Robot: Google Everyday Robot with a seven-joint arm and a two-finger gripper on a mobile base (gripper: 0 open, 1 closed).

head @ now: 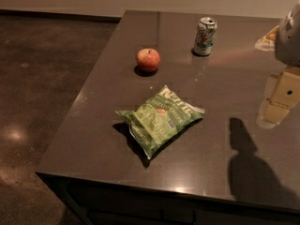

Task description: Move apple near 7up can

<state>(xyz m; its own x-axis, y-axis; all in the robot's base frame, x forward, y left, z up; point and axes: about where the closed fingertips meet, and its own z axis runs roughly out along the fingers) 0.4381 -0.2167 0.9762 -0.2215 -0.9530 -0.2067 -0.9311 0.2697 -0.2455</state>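
The apple is small, round and red-orange, and sits on the dark grey table toward its far left. The 7up can stands upright, white and green with a silver top, to the right of the apple and a little farther back, about a hand's width apart from it. My gripper hangs above the table at the right edge of the view, well to the right of both the can and the apple. It holds nothing that I can see.
A green chip bag lies flat in the middle of the table, nearer than the apple. The pale yellowish shape at the far right is a finger of my gripper. The table's left and near edges drop to a dark floor.
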